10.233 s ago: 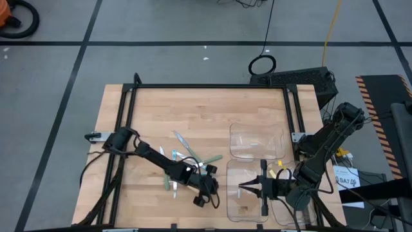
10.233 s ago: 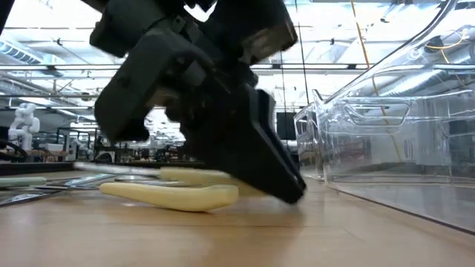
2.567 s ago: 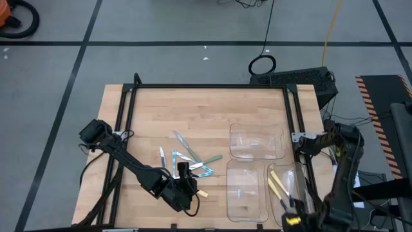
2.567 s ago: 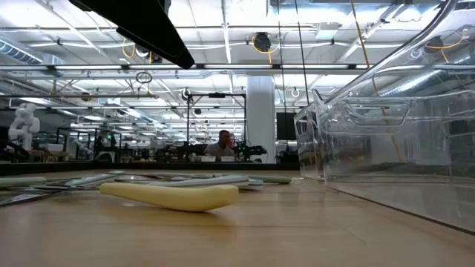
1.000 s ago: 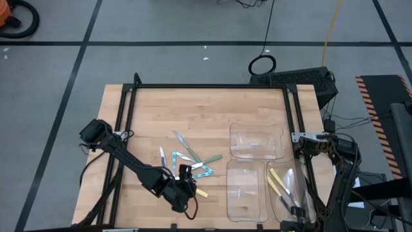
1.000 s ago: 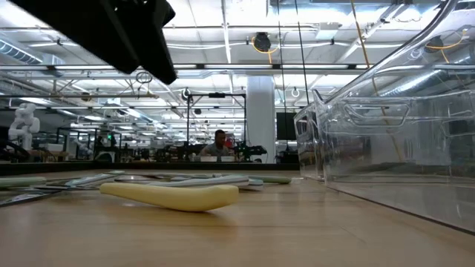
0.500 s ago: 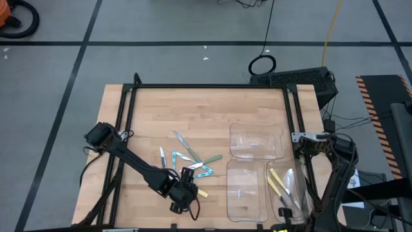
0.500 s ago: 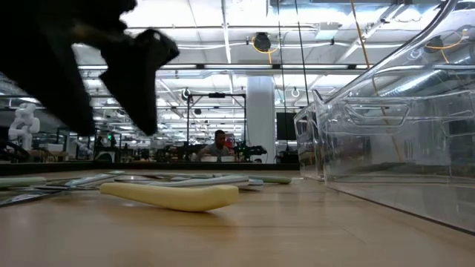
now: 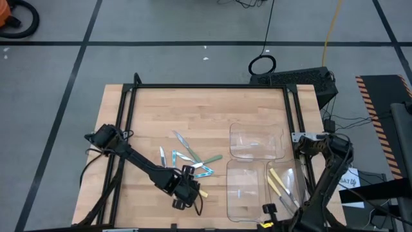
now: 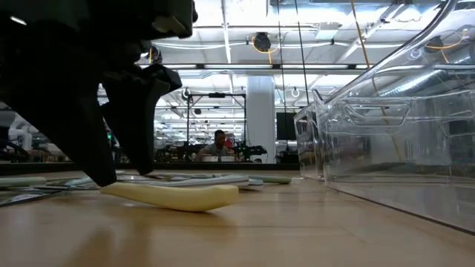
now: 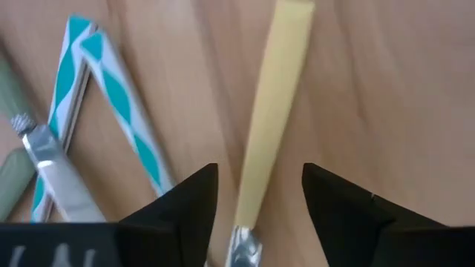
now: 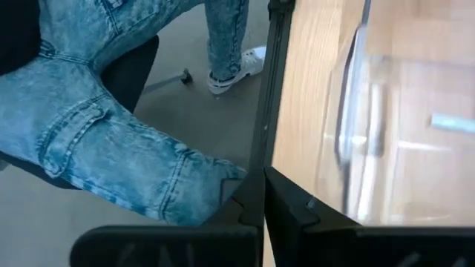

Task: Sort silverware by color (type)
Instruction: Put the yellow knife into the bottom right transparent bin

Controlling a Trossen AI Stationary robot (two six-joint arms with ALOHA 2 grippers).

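On the near left part of the tabletop I have my left gripper down low over the yellow-handled utensil. Its jaws are open, one finger on each side of the yellow handle, and I can't tell if they touch it. Just beside it lie the other loose silverware, with light blue and pale green handles, in a small scattered bunch.

To the right sit three clear trays. The far tray holds something small and pale that I can't make out. The near middle tray has one light blue piece in it. The near right tray holds yellow-handled pieces.

At the near right edge, off the tabletop, my right gripper has its jaws closed on nothing. A person's legs in blue jeans are behind it.
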